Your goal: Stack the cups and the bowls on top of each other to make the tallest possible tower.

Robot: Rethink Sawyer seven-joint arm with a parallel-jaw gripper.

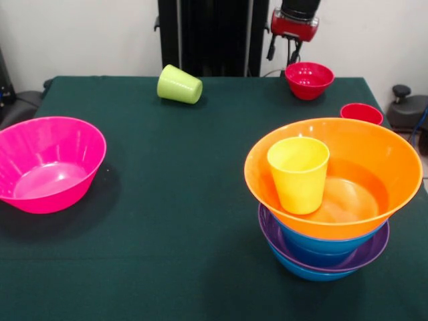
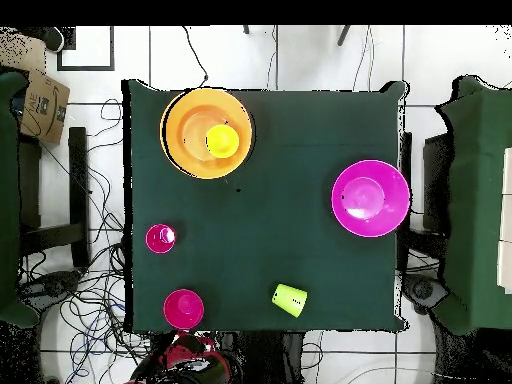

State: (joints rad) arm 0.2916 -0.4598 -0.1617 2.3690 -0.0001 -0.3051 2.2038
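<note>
The tower (image 1: pixel 332 214) stands near the desk's (image 1: pixel 180 200) front right corner in the front view: blue and purple bowls under a wide orange bowl (image 1: pixel 374 160), with the yellow cup (image 1: pixel 298 174) upright inside. The pink bowl (image 1: pixel 47 164) sits at the left edge. The lime cup (image 1: pixel 179 85) lies tipped near the far edge. The tool (image 1: pixel 292 48) hangs just behind the small red bowl (image 1: pixel 309 79); whether it is wide or narrow I cannot tell.

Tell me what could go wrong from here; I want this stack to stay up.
The yellow cup stands off-centre in the orange bowl, so whatever goes on top may sit tilted. The green cup lies on its side and could roll when grasped. The pink bowl is wide and may wobble on that cup.
</note>
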